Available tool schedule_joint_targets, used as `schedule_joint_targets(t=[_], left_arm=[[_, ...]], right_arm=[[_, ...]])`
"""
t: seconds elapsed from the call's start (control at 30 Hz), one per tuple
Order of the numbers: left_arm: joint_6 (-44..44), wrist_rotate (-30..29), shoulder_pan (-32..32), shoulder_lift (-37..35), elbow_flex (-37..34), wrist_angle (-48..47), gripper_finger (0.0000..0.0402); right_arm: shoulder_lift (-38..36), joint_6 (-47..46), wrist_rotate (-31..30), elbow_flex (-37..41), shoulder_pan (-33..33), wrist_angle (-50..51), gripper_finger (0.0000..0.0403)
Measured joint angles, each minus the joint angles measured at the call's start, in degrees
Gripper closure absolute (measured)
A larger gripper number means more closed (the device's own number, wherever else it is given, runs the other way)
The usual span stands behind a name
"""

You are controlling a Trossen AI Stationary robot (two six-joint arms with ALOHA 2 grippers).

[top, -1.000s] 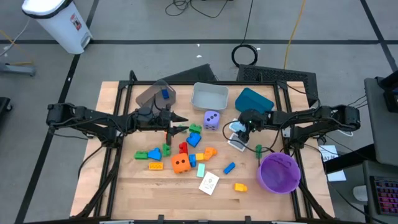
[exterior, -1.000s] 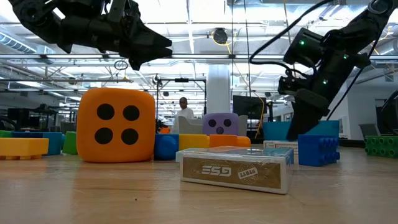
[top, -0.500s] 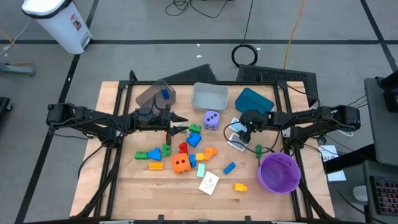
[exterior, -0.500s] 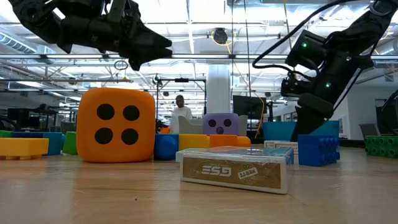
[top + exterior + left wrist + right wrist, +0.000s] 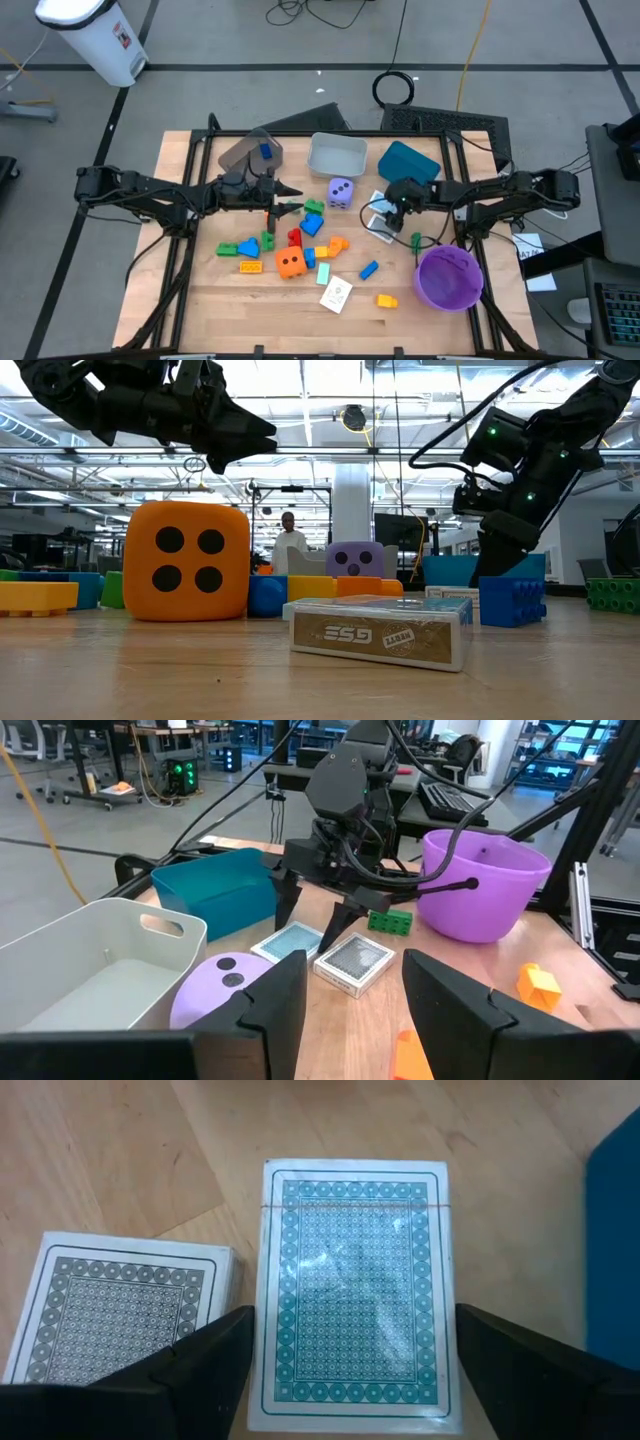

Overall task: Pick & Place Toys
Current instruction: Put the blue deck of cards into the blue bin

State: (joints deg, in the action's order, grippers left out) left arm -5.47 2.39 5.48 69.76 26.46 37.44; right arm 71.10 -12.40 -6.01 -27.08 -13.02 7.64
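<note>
A wooden tabletop (image 5: 230, 300) is being viewed from directly above, with toys scattered across its middle. The right claw (image 5: 393, 212) is being held low over a teal-backed card pack (image 5: 350, 1295), which is lying flat on the tabletop just beside the teal bin (image 5: 409, 162), at about 3 o'clock from the purple die (image 5: 340, 192). In the right wrist view the pack is sitting directly between the two open fingers (image 5: 190, 1365), its long axis running along the claw's forward reach and its narrow width spanning the gap. A second, grey-backed pack (image 5: 115, 1310) is lying alongside, just outside one finger, so a closing grip is judged to need care. The right arm is clearly the nearer one, stretched in from 3 o'clock with the wrist tipped downward.

The left claw (image 5: 288, 197) is being held above the block pile, reaching from 9 o'clock, fingers partly apart and gripping nothing visible.
</note>
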Motion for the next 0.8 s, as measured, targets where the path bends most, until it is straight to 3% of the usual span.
schedule_joint_targets(t=[0.43,0.8], left_arm=[[-0.2,0.0,0.0,0.0,0.0,0.1,0.0226],[-0.2,-1.5,0.0,0.0,0.0,0.1,0.0226]], right_arm=[[0.0,-0.4,0.4,2.6,0.0,-1.0,0.0077],[0.0,0.7,1.8,2.7,0.0,-2.5,0.0101]])
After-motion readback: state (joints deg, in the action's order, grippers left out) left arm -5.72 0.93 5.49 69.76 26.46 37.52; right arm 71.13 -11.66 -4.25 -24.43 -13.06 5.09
